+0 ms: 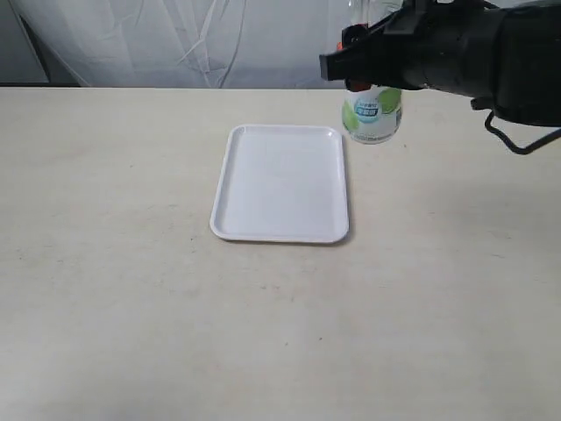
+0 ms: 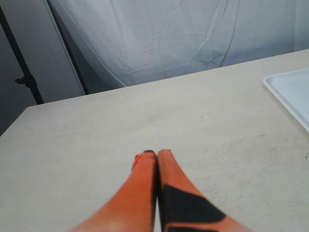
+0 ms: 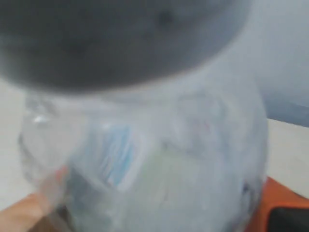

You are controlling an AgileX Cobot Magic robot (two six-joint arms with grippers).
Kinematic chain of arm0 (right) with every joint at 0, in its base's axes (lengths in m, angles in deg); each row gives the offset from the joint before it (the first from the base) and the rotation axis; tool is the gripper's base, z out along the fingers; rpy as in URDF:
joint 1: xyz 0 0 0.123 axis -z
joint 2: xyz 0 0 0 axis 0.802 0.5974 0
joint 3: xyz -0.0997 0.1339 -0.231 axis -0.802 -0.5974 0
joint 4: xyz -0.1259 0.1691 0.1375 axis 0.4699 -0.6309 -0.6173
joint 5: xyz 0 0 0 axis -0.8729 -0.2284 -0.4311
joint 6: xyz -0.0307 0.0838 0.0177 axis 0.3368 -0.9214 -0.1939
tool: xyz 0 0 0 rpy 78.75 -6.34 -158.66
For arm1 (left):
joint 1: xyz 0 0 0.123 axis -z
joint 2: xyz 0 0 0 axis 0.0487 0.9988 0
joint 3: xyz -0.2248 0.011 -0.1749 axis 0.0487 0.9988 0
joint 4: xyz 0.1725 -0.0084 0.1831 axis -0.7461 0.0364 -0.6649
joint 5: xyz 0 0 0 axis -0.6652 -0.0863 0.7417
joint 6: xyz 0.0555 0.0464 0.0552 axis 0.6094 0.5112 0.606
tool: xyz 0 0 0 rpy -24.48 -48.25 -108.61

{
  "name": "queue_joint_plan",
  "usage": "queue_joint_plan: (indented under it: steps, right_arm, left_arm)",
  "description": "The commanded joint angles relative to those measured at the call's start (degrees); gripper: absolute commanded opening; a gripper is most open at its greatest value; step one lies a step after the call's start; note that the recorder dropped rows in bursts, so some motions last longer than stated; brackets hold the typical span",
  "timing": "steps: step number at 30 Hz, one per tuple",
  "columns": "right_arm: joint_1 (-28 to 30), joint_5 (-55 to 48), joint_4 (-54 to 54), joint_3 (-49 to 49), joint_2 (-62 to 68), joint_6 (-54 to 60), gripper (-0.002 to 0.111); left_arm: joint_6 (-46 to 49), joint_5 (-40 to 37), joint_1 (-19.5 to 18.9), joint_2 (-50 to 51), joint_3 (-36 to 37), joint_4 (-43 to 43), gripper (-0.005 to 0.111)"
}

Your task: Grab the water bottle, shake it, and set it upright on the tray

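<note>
Pinching the water bottle [image 1: 372, 118], the right jaws flank it (left jaws pressed together).

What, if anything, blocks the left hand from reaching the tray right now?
Probably nothing, so yes: only bare table lies between the shut left hand and the tray. The water bottle is past its far corner.

1. a small clear plastic water bottle [image 1: 373, 118] with a white label and a green and blue band stands straight up. only its lower half shows. it is just past the tray's far right corner, not on it.
2. a flat white plastic tray [image 1: 280, 189] with round corners and a low rim lies flat, long side running front to back.
</note>
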Motion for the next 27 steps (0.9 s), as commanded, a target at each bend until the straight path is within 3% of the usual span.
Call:
queue_joint_plan:
  steps: [1,3,4,5,7,8,9,10,13,14,15,16,17,18,22,27]
  right_arm:
    - [-2.45,-14.37,4.05,0.41,-1.73,-0.87,-0.001]
    - [-2.49,16.78,-0.14,1.51,-1.01,-6.31,-0.001]
    - [-2.49,25.26,-0.14,1.79,-0.42,-9.14,-0.001]
    - [-2.49,24.61,-0.14,1.49,-0.38,-6.19,-0.001]
    - [-3.31,5.96,-0.14,-0.41,-1.55,2.89,-0.001]
    - [-3.86,-8.43,-0.14,-1.77,-2.41,9.65,-0.001]
    - [-4.05,-12.09,-0.14,-2.10,-2.81,11.98,-0.001]
    - [-4.55,-9.89,-0.14,-1.94,-2.97,9.73,-0.001]
    - [-4.65,19.74,-0.14,-0.15,-2.34,-3.60,-0.001]
    - [-4.19,23.01,-0.14,-0.03,-2.20,-5.24,-0.001]
    - [-3.96,19.63,-0.14,-0.44,-2.48,-3.54,-0.001]
    - [-3.93,12.52,-0.14,-1.17,-2.97,-0.94,-0.001]
    - [-3.93,-0.84,-0.14,-2.21,-3.80,5.19,-0.001]
    - [-3.93,-5.41,-0.14,-2.45,-4.44,8.23,-0.001]
    - [-3.90,3.06,-0.14,0.40,-7.99,-2.42,-0.001]
    - [-3.89,1.60,-0.14,-1.86,-7.18,-1.69,-0.001]
  left_arm:
    - [-0.14,-0.09,0.02,-0.26,0.21,0.12,0.000]
    - [-0.14,-0.09,0.02,-0.26,0.21,0.12,0.000]
    - [-0.14,-0.09,0.02,-0.26,0.21,0.12,0.000]
    - [-0.14,-0.09,0.02,-0.26,0.21,0.12,0.000]
    - [-0.14,-0.09,0.02,-0.26,0.21,0.12,0.000]
    - [-0.14,-0.09,0.02,-0.26,0.21,0.12,0.000]
    - [-0.14,-0.09,0.02,-0.26,0.21,0.12,0.000]
    - [-0.14,-0.09,0.02,-0.26,0.21,0.12,0.000]
    - [-0.14,-0.09,0.02,-0.26,0.21,0.12,0.000]
    - [-0.14,-0.09,0.02,-0.26,0.21,0.12,0.000]
    - [-0.14,-0.09,0.02,-0.26,0.21,0.12,0.000]
    - [-0.14,-0.09,0.02,-0.26,0.21,0.12,0.000]
    - [-0.14,-0.09,0.02,-0.26,0.21,0.12,0.000]
    - [-0.14,-0.09,0.02,-0.26,0.21,0.12,0.000]
    - [-0.14,-0.09,0.02,-0.26,0.21,0.12,0.000]
    - [-0.14,-0.09,0.02,-0.26,0.21,0.12,0.000]
